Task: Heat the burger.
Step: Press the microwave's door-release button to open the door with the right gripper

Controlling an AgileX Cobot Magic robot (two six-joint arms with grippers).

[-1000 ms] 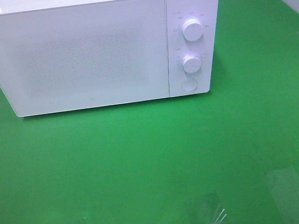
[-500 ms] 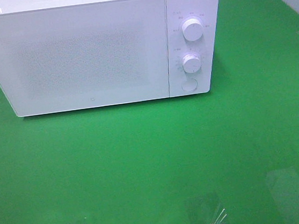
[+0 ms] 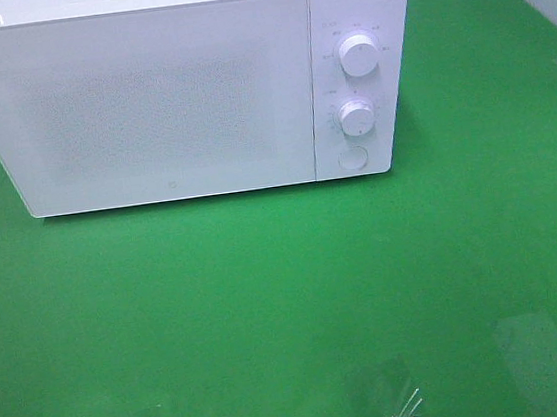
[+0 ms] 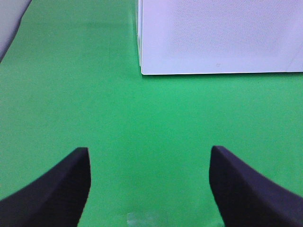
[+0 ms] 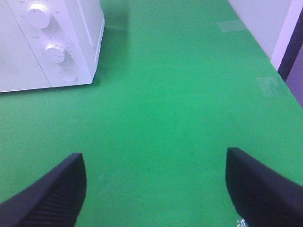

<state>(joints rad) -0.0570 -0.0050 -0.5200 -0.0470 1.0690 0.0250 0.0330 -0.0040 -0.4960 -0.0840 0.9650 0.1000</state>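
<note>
Microwave is seen shut, burger nowhere in view; left tool and right tool are found open and empty; progress cannot be judged.

No legible text, markings around microwave dials too small

microwave: white, fine grey-dotted door | knobs: white | table: plain bright green

Microwave interior hidden behind shut door; dial markings too small to read; top cropped.
</note>
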